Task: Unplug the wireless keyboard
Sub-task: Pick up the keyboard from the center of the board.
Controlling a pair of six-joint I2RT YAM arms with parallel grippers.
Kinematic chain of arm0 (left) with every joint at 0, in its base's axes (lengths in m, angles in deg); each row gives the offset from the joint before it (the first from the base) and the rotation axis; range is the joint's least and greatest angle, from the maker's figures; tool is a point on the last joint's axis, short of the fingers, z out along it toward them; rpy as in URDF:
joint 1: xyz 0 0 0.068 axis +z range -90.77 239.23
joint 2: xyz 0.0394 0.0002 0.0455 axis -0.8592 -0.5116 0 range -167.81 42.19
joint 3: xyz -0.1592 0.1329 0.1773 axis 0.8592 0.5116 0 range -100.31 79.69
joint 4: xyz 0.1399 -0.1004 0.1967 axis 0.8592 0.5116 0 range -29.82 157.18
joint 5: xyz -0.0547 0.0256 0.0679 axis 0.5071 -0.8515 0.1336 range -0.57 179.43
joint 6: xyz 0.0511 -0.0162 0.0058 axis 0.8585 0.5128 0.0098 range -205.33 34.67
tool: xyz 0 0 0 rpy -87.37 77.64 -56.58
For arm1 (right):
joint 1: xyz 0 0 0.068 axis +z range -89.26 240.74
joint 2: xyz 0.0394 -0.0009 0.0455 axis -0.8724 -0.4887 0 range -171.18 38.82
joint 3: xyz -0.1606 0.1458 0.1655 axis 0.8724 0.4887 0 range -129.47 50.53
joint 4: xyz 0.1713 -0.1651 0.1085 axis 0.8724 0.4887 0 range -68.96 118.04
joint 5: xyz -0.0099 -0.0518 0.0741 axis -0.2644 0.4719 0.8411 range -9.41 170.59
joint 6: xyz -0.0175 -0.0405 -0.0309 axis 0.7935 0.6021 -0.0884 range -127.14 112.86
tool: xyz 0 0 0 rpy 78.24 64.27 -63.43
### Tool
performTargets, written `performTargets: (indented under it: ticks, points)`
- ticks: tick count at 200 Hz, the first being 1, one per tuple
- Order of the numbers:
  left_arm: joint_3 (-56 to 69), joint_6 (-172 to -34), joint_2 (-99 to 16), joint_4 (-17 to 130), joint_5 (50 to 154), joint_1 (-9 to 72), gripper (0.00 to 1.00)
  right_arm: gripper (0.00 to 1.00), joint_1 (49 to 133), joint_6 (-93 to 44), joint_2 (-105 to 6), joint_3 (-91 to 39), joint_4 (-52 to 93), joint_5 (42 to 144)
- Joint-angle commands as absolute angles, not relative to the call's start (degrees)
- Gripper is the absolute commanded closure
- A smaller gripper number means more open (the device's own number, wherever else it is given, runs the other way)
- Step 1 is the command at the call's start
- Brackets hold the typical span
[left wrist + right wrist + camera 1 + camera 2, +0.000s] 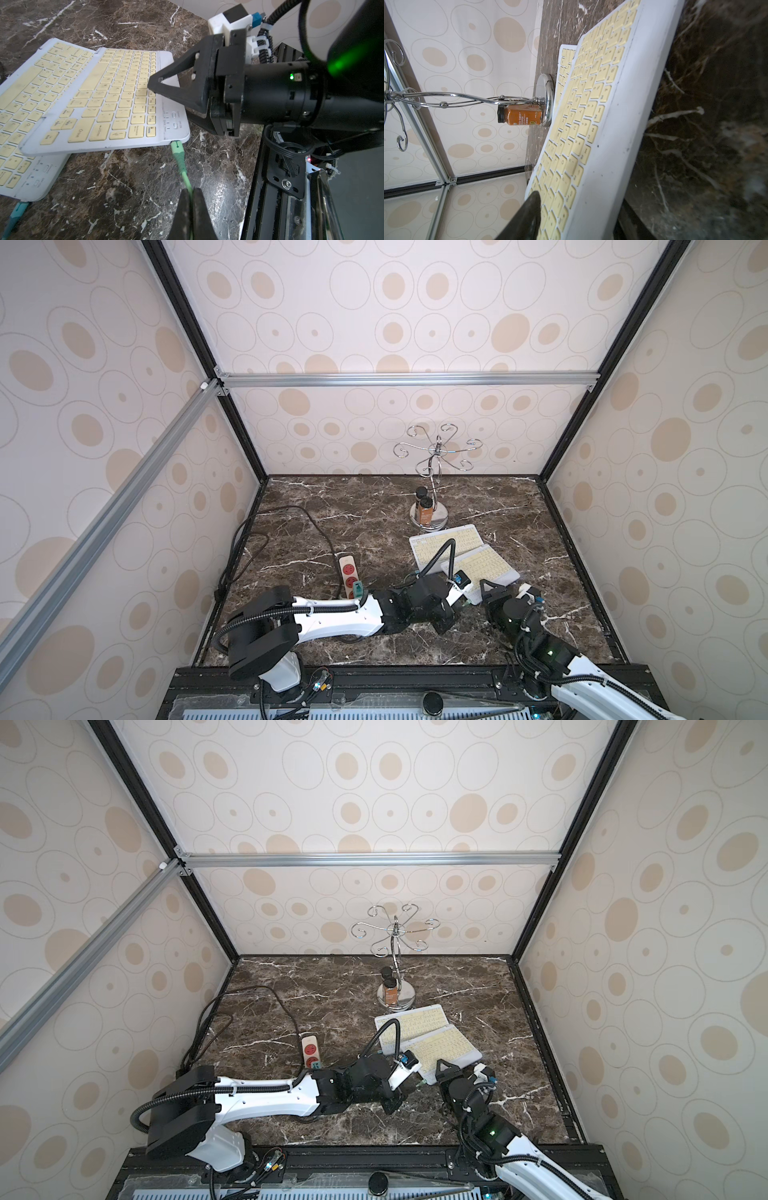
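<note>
While the left gripper (pixel 192 194) is pinching the green cable (pixel 181 164) with its jaws pressed together, the cable's plug is sitting in the edge of the upper keyboard (pixel 99 99), by its corner. That keyboard is lying tilted across a second keyboard (pixel 18 116), and both are resting on the marble table (pixel 124 187) close to the right arm. The right gripper (pixel 485 591) is straddling the upper keyboard's end, with one finger (pixel 154 86) touching the keys and its partner reaching beneath the edge. Whether the jaws are actually squeezing is impossible to tell. A teal cable (pixel 14 212) is running from the second keyboard.
</note>
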State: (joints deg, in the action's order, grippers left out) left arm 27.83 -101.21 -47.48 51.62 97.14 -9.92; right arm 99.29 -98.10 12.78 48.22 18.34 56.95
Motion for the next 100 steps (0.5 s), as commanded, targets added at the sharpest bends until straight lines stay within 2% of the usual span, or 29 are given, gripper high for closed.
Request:
performTargets:
  ticks: [1, 32, 60, 85, 95, 100]
  points:
    - [27.11, -102.07, -47.62, 49.19, 99.23, -10.13, 1.0, 0.48, 99.33, -101.62, 11.85, 48.48, 14.2, 57.21]
    - [27.38, -102.18, -48.14, 48.58, 100.06, -10.14, 1.0, 0.57, 99.33, -101.46, 11.95, 48.22, 14.44, 57.12]
    - [27.35, -102.07, -48.16, 48.49, 99.93, -10.17, 1.0, 0.74, 99.33, -100.71, 13.9, 47.57, 16.79, 56.56]
    - [27.57, -101.94, -47.91, 48.31, 99.91, -10.19, 1.0, 0.94, 99.32, -99.06, 16.4, 46.26, 20.76, 55.81]
    - [27.61, -101.99, -47.81, 48.22, 99.79, -10.18, 1.0, 1.0, 99.32, -98.11, 17.27, 45.73, 21.93, 55.4]
    - [27.72, -101.95, -47.68, 48.23, 99.8, -10.15, 1.0, 1.0, 99.33, -97.67, 17.77, 45.61, 22.09, 55.3]
